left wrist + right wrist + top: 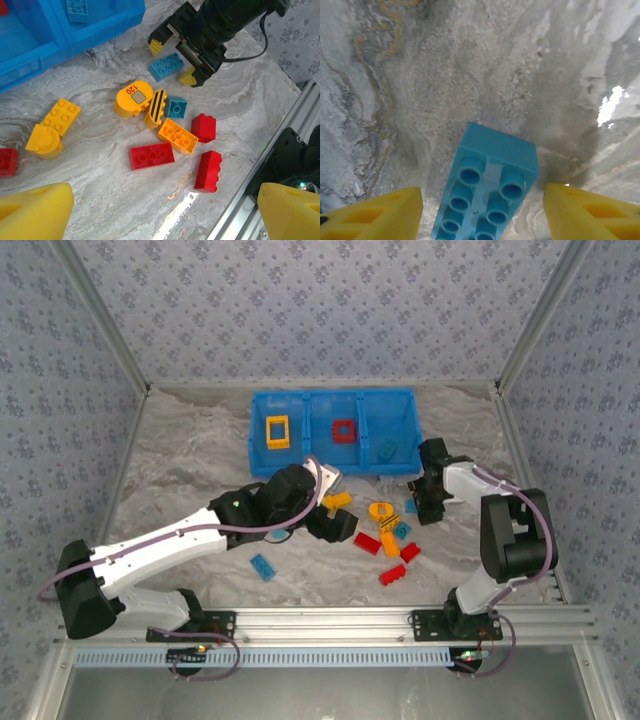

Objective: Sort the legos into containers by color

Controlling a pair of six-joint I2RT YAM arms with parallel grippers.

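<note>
The blue bin (pixel 254 440) stands at the back with three containers: a yellow frame (pixel 277 431) in the left one, a red frame (pixel 344 430) in the middle, a blue brick (pixel 388 450) in the right. Loose legos lie in front of it. My right gripper (pixel 420 502) (pixel 482 215) is low over the table and open, straddling a light blue brick (pixel 487 185) (pixel 166 66) with a gap on each side. My left gripper (pixel 335 520) (pixel 165 215) hangs open and holds nothing, above a red brick (pixel 152 155) and an orange brick (pixel 177 135).
Other loose legos: red bricks (pixel 203 128) (pixel 208 171), a small blue one (pixel 177 107), an orange rounded piece (pixel 134 98), yellow pieces (pixel 61 116) (pixel 44 141), a blue brick (pixel 263 565). The metal rail (pixel 400 620) runs along the near edge.
</note>
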